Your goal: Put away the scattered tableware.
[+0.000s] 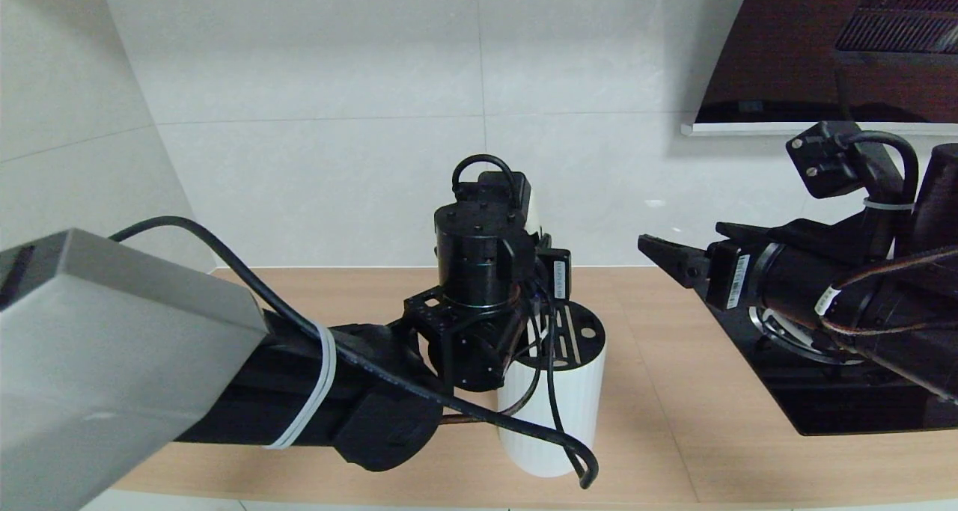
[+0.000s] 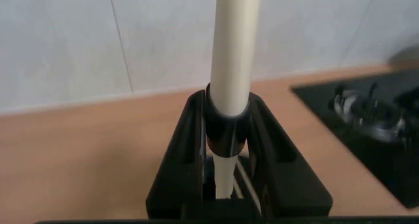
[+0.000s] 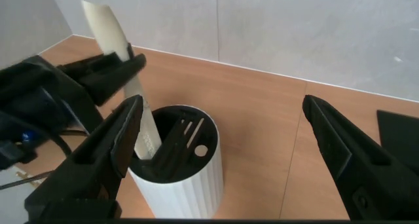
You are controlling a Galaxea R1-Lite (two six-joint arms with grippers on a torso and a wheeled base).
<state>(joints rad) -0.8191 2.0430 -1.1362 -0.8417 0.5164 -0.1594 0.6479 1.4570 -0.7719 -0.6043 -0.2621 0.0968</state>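
My left gripper (image 2: 226,119) is shut on a utensil with a long cream handle (image 2: 234,40) and a black collar. It holds the utensil upright over a white ribbed holder (image 1: 555,399) with a black slotted lid (image 3: 180,142). In the right wrist view the utensil's lower end (image 3: 145,129) dips into the lid's opening, and the left gripper (image 3: 108,70) clamps the handle above it. A bit of the handle (image 1: 534,210) shows beside the left wrist in the head view. My right gripper (image 3: 229,152) hangs open to the right of the holder, level with its top, with nothing between its fingers (image 1: 666,260).
The holder stands on a wooden counter (image 1: 374,294) against a tiled wall. A black hob (image 1: 823,399) with a burner (image 2: 366,109) lies to the right under my right arm, and a range hood (image 1: 823,47) hangs above it. The counter's front edge runs close in front of the holder.
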